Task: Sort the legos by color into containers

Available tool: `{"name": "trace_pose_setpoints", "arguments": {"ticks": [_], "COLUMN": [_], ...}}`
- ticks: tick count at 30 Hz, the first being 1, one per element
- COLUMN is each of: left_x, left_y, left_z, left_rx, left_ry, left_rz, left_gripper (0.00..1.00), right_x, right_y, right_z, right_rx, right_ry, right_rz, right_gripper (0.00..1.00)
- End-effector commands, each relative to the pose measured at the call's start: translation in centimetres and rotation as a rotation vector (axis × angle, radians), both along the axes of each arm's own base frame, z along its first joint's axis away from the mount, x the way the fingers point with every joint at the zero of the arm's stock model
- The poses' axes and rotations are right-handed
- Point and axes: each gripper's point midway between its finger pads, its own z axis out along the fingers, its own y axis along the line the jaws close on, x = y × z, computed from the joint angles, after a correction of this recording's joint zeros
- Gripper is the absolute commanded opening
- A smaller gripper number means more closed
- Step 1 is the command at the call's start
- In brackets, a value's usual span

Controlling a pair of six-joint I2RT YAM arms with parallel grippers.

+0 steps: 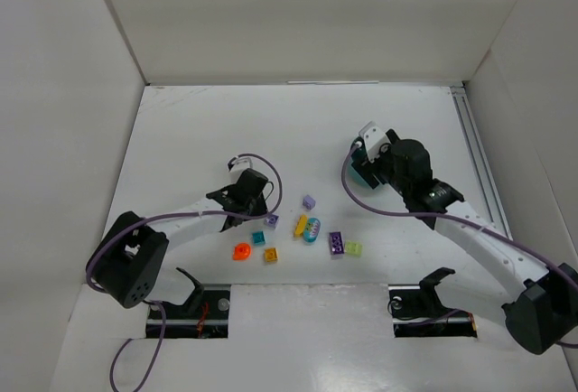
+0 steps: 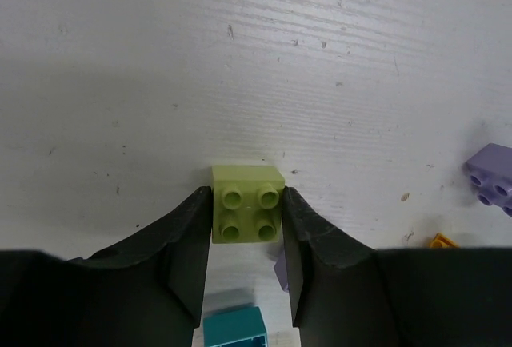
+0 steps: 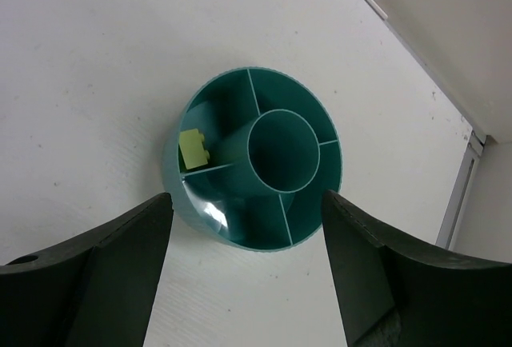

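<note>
Left pincer (image 2: 246, 203): clamped on pale green brick (image 2: 247, 213) sitting on surface (image 2: 240, 59) | teal brick (image 2: 234, 327) loose on surface, close by | purple brick (image 2: 494, 173) right, apart | Right pincer (image 3: 246, 197): wide open, teal cup (image 3: 280, 95) just ahead, untouched, yellow-green brick (image 3: 193, 149) in outer compartment.

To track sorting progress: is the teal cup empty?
Not empty: one yellow-green brick lies in an outer compartment of the teal cup.

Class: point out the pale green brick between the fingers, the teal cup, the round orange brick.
pale green brick (image 2: 248, 213): left wrist view, studded top.
teal cup (image 3: 282, 151): right wrist view, central tube.
round orange brick (image 1: 241, 251): top view, its middle.
</note>
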Motion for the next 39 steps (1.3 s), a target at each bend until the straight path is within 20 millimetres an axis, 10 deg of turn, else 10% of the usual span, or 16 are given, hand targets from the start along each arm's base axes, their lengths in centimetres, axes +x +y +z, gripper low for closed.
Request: {"name": "trace_pose_setpoints", "arguments": {"ticks": [1, 11, 21, 30, 39], "left_x": [0.0, 2.7, 10.9, 16.2, 16.6], "left_y": [-0.1, -1.9, -14.5, -25.2, -29.9], "left_z": [0.5, 6.4, 19.7, 20.5, 18.4], "left_rx": [-0.021, -0.091, -0.246, -0.343, -0.406], "left_ry": [-0.018, -0.156, -0.488, -0.536, -0.519], "left_rz": [-0.004, -0.036, -0.27, -0.443, -0.559], "left_gripper": [0.29, 0.2, 0.2, 0.2, 0.2], "right_x": [-0.3, -1.7, -6.1, -7.5, -7.1], "right_y": [-0.2, -2.5, -12.1, -14.4, -13.7], "right_z": [0.8, 1.7, 2.1, -0.1, -1.1], "right_rx": [0.027, 0.064, 0.173, 0.154, 0.188], "right_ry": [-0.021, -0.043, -0.097, -0.058, -0.044], "right_rz": [-0.018, -0.099, -0.484, -0.591, -0.572], "right_gripper": [0.8, 0.8, 1.0, 1.0, 1.0]}}
